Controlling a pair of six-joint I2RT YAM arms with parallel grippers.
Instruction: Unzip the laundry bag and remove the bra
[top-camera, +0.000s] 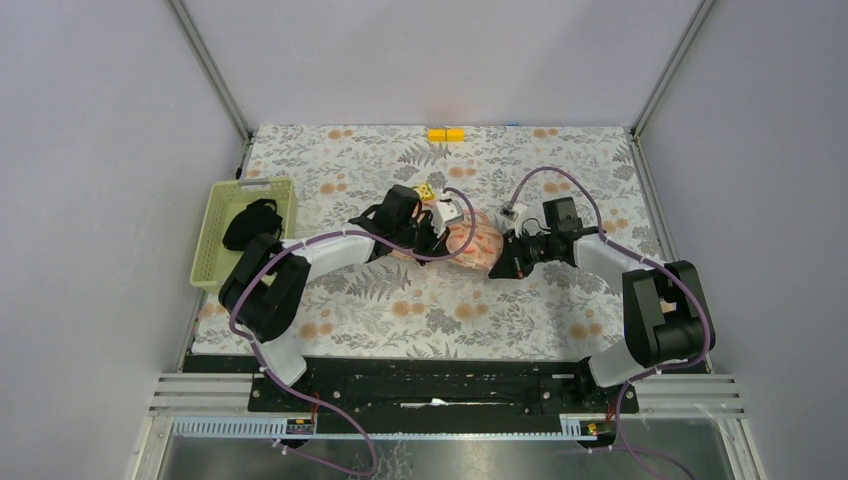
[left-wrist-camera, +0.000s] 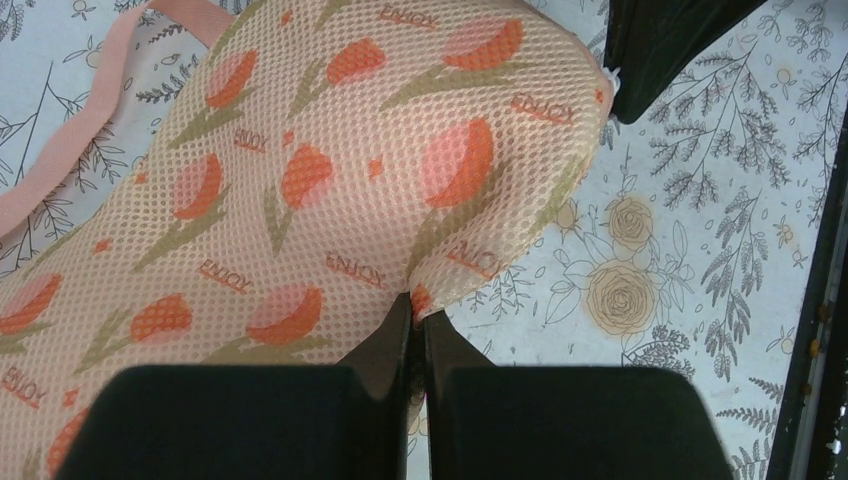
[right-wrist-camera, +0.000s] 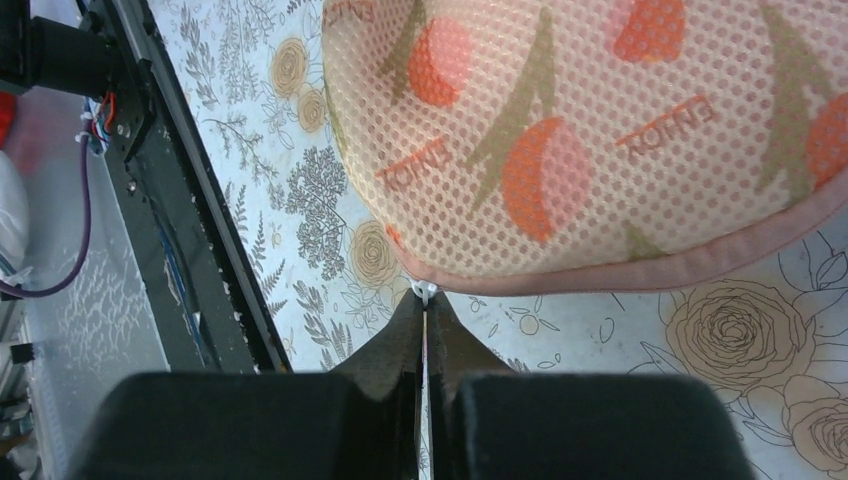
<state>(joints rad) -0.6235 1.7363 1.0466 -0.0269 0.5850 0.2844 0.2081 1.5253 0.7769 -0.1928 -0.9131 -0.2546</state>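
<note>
The laundry bag (top-camera: 472, 243), a salmon mesh pouch printed with orange tulips, lies mid-table between both arms. My left gripper (left-wrist-camera: 417, 305) is shut on a pinched fold of the bag's mesh (left-wrist-camera: 330, 170) at its near edge. My right gripper (right-wrist-camera: 426, 300) is shut on the small white zipper pull (right-wrist-camera: 426, 291) that sticks out under the bag's pink piped rim (right-wrist-camera: 620, 280). In the top view the left gripper (top-camera: 443, 238) sits at the bag's left side and the right gripper (top-camera: 497, 268) at its right end. The bra is hidden.
A pale green basket (top-camera: 222, 200) holding a black garment (top-camera: 250, 225) stands at the table's left edge. A yellow block (top-camera: 446, 134) lies at the far edge, and a small yellow spotted object (top-camera: 427, 192) sits behind the left wrist. Grey walls enclose the floral tablecloth (top-camera: 560, 310).
</note>
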